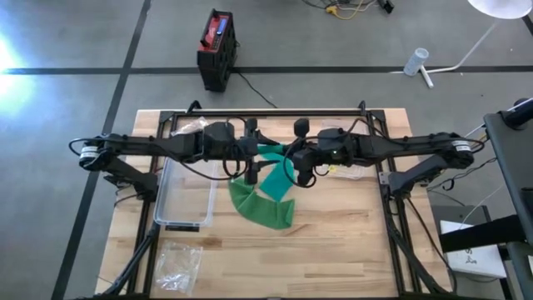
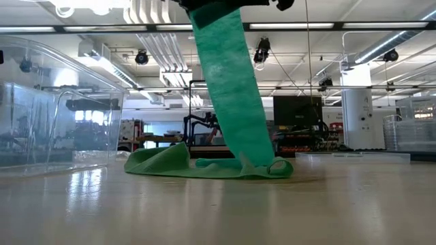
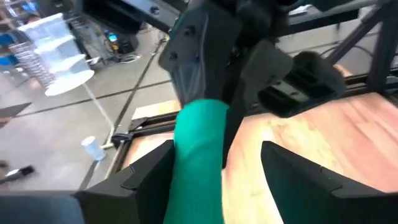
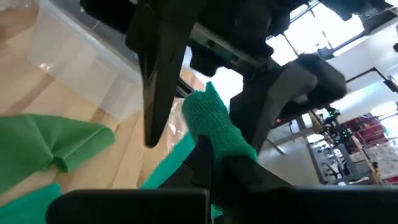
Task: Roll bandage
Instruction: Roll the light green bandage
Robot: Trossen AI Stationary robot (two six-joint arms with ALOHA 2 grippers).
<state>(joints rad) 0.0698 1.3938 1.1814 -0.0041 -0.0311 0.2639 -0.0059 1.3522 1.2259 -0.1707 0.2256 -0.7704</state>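
A long green bandage [image 2: 228, 88] hangs over the middle of the table as a strip. Its lower part lies in loose folds on the wood [image 1: 266, 204]. My right gripper [image 4: 214, 155] is shut on the bandage's bunched upper end [image 4: 214, 121], well above the table. My left gripper [image 3: 217, 149] faces it from the table's left side and is open. Its two fingers stand on either side of the bunched end that sticks out of the right gripper, level with the right gripper's hold. That end is close by one left finger [image 3: 149, 171]. My right gripper pinches the bandage's bunched upper end [image 4: 217, 134] between its two fingers, coming almost level from the table's right side. The strip hangs below the hold and its lower end [image 2: 204, 163] rests on the table. I cannot tell whether my left gripper touches the bunched end that is between its fingers.
A clear plastic bin [image 1: 185, 196] stands on the left part of the table. A crumpled clear bag [image 1: 177, 262] lies near the front left corner. Some packaging [image 1: 346, 171] lies under the right arm. A black frame rail [image 1: 266, 112] runs along the far edge.
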